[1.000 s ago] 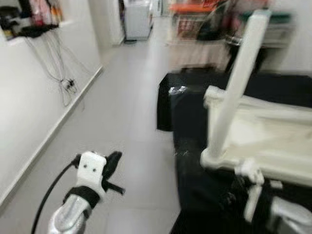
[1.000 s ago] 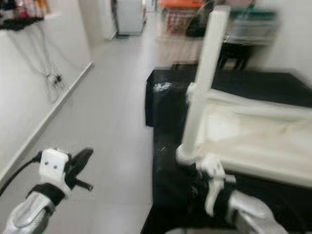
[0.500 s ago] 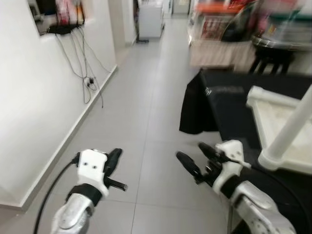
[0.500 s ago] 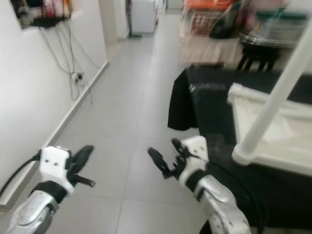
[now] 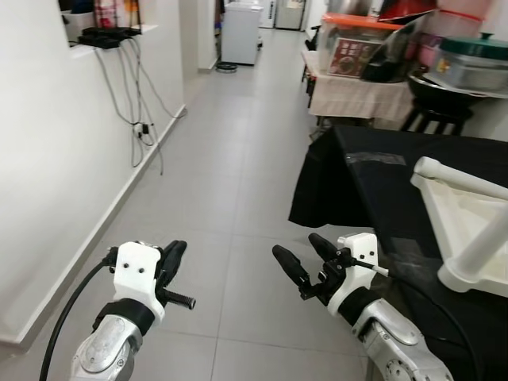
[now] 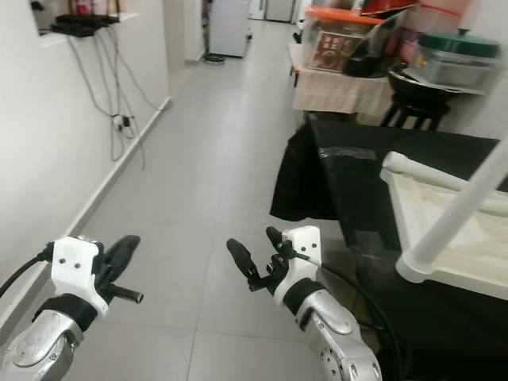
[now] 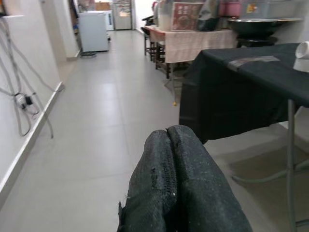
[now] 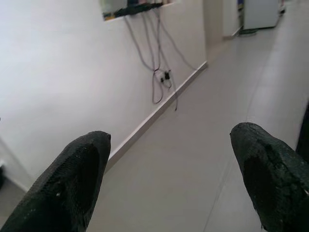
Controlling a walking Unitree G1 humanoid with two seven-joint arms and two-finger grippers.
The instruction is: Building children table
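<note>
The white children's table [image 5: 464, 226] lies upside down on a black-covered table at the right, with one round white leg [image 6: 456, 218] sticking up at a slant. My right gripper [image 5: 295, 244] is open and holds nothing. It hangs over the floor to the left of the black table, apart from the white table. In the right wrist view its fingers [image 8: 72, 183] stand wide apart, with wall and floor beyond them. At the lower left my left gripper [image 5: 176, 248] is shut and empty, its fingertips [image 7: 168, 133] pressed together.
The black-covered table [image 5: 381, 178] fills the right side. A white wall with hanging cables [image 5: 139, 103] runs along the left. Grey tiled floor [image 5: 230, 175] stretches down the hall to a white appliance [image 5: 238, 32]. A side table with boxes and pots [image 5: 357, 75] stands at the far right.
The view has swung left and sharpened. My right gripper has come away from the base of the white leg and now hangs open over the floor. The left gripper is unchanged.
</note>
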